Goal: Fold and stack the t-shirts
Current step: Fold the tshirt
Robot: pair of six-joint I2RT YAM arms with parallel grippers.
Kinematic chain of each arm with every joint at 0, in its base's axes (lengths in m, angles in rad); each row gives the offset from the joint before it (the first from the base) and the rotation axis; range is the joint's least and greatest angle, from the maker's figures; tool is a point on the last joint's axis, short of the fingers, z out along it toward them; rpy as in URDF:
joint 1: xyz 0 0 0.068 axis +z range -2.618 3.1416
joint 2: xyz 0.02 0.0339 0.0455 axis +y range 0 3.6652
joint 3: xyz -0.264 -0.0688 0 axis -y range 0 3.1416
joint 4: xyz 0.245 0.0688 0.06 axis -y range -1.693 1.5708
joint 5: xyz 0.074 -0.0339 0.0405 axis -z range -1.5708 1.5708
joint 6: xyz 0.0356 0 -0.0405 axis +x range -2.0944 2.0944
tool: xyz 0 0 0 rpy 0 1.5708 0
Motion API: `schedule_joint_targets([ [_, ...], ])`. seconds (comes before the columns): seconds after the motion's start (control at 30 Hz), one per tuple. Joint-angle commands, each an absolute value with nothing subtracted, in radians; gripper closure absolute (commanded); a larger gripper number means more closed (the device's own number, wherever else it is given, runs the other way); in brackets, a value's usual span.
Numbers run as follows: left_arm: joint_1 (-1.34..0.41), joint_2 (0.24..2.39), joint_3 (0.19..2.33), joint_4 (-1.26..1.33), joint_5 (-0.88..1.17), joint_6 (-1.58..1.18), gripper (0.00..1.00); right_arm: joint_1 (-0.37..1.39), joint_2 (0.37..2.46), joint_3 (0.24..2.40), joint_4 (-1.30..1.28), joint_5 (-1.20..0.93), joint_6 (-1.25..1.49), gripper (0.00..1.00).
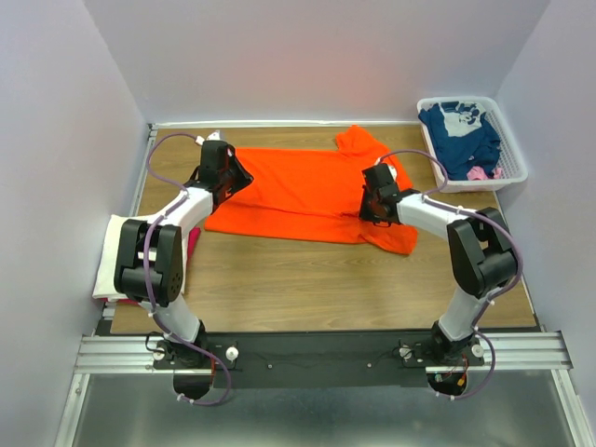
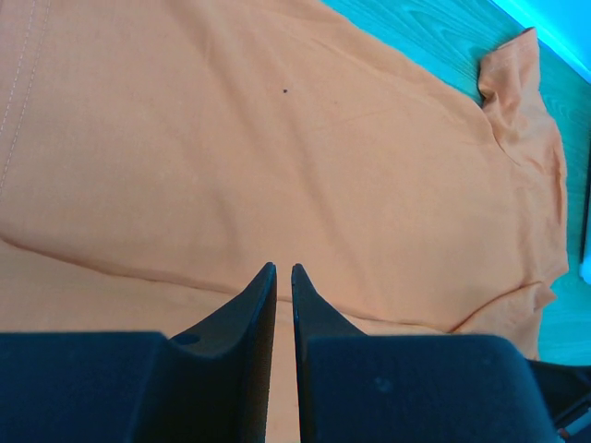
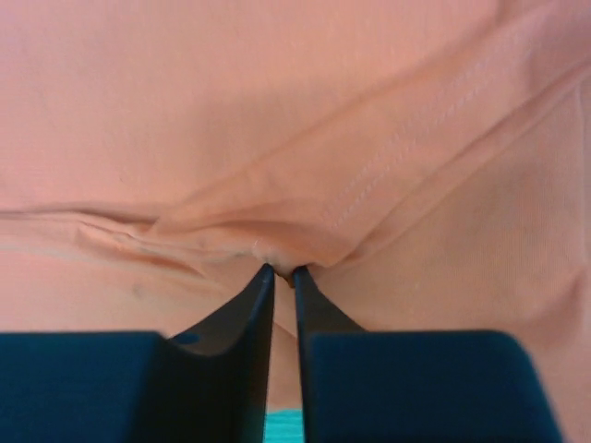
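The bright orange t-shirt (image 1: 307,191) lies spread across the wooden table, one sleeve pointing to the back. My left gripper (image 1: 233,177) sits at the shirt's left edge. In the left wrist view its jaws (image 2: 283,268) stand nearly together above the orange cloth (image 2: 277,138). My right gripper (image 1: 374,200) is at the shirt's right side. There its tips (image 3: 283,269) pinch a puckered ridge of the orange fabric (image 3: 277,111). A navy blue t-shirt (image 1: 461,135) with white print lies in the basket with a bit of pink cloth (image 1: 480,173).
The white slotted basket (image 1: 470,100) stands at the back right corner. A folded cream-white t-shirt (image 1: 110,256) lies at the table's left edge beside the left arm, with magenta cloth (image 1: 194,244) next to it. Walls close in on the left, back and right.
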State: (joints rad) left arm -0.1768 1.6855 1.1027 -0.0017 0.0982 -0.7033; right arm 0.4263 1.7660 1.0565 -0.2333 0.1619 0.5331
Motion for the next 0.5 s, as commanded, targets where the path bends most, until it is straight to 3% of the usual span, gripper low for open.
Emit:
schedule_joint_targets([
  [0.0, -0.172, 1.664, 1.080, -0.028, 0.126, -0.670, 0.81, 0.434, 1.810, 1.123, -0.239, 0.219, 0.534, 0.86],
  [0.2, -0.170, 1.667, 1.059, -0.022, 0.150, -0.663, 0.81, 0.434, 1.885, 1.238, -0.239, 0.233, 0.509, 0.94],
  [0.47, -0.170, 1.670, 1.023, -0.014, 0.184, -0.652, 0.81, 0.434, 1.982, 1.356, -0.239, 0.233, 0.453, 0.94],
])
